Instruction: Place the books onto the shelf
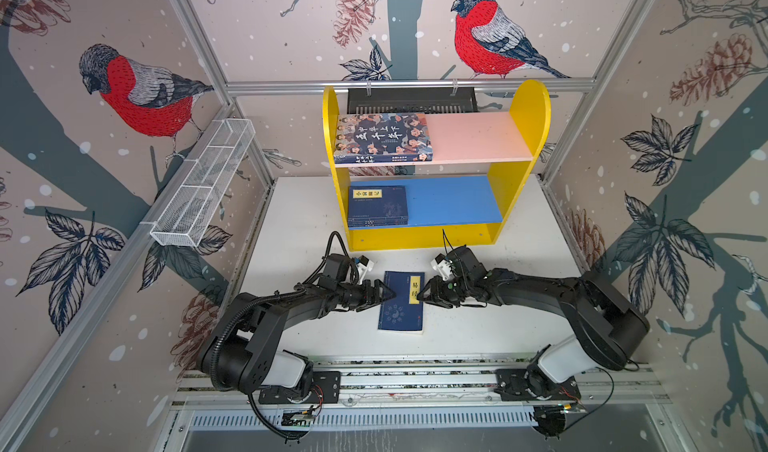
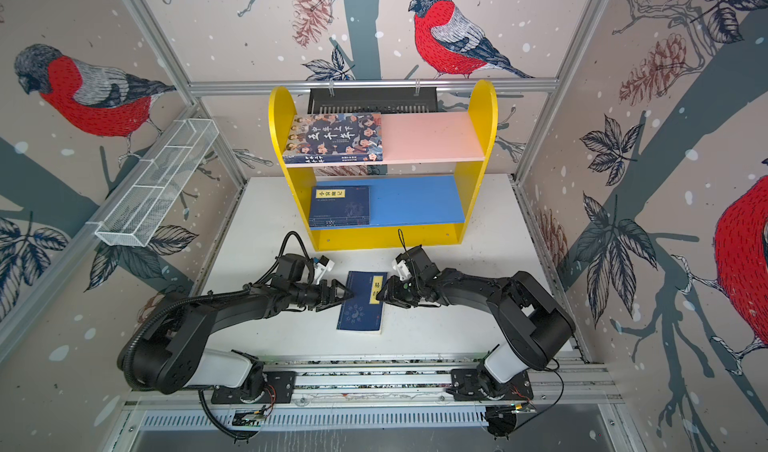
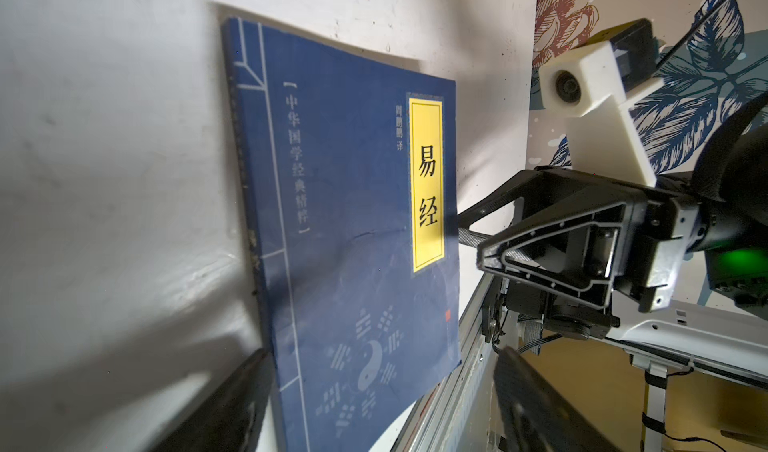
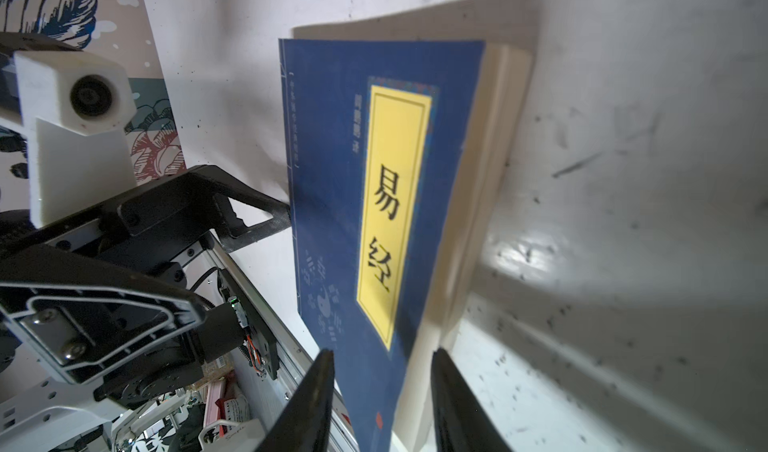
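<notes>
One navy book with a yellow label (image 1: pixel 401 304) (image 2: pixel 360 304) lies on the white table in front of the yellow shelf (image 1: pixel 530 109). My left gripper (image 1: pixel 388 295) (image 3: pixel 382 352) is open, its tips at the book's spine edge. My right gripper (image 1: pixel 422 296) (image 4: pixel 382 352) is part open, closing on the opposite page edge of the book (image 4: pixel 332 180). The thick cartoon-cover book (image 1: pixel 382 138) lies on the pink upper board. A stack of navy books (image 1: pixel 378 207) lies on the blue lower board.
A white wire-mesh basket (image 1: pixel 203 184) hangs on the left wall. A black slotted tray (image 1: pixel 411 101) hangs behind the shelf. The right halves of both shelf boards are bare. The arms' mounting rail (image 1: pixel 415 379) runs along the table's front edge.
</notes>
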